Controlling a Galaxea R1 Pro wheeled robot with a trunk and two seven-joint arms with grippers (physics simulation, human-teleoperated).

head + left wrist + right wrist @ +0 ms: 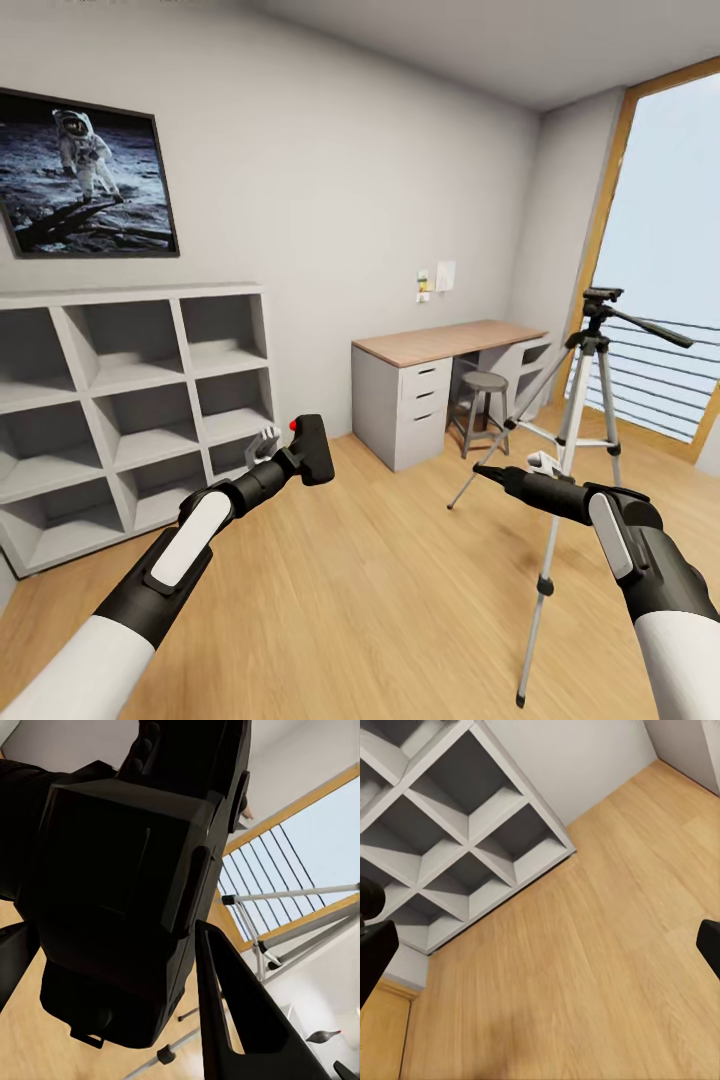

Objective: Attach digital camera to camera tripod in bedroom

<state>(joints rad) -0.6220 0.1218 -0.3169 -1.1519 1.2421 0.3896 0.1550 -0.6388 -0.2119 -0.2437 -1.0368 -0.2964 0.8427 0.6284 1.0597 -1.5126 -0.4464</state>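
While pinched in the left hand (pixel 272 452), digital camera (pixel 312 450) looks rigid, light, safest gripped by its body. Camera tripod (pixel 580 400) beyond the spread, empty right hand (pixel 482 468): spindly, easily tipped.

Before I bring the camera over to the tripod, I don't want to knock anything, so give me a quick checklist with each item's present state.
1. Digital camera held by the left end effector: ok, the fingers flank its body in the left wrist view.
2. Camera tripod upright on the floor, legs spread: ok.
3. Tripod head free for mounting: ok, nothing sits on it.
4. Pan handle out of the approach path: not ok, it juts out to the right of the head.
5. Right end effector clear of the tripod: cannot tell, it overlaps the legs in the head view.
6. Camera's mounting side facing down: cannot tell.
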